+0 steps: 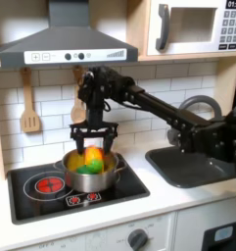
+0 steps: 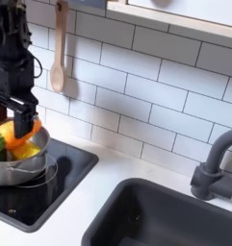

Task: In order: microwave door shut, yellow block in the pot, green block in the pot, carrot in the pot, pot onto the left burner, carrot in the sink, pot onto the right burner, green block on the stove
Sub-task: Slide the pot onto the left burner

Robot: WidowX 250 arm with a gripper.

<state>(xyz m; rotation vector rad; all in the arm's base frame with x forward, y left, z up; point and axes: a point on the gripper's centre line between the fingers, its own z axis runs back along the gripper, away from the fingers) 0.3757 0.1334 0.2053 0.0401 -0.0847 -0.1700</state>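
The white bench [image 1: 178,201] holds a black stove [image 1: 36,191] and a dark grey sink [image 2: 175,221]. Up high, the microwave door [image 1: 188,27] is closed. The shiny pot [image 1: 102,176] sits on the burner at the first exterior view's right side of the stove. The black arm [image 1: 159,106] reaches down over the pot. Its gripper [image 1: 93,143] is just above the pot with its jaws spread apart, holding nothing. Inside the pot lie the carrot [image 1: 93,157], the yellow block [image 1: 76,160] and the green block [image 1: 86,169], all touching.
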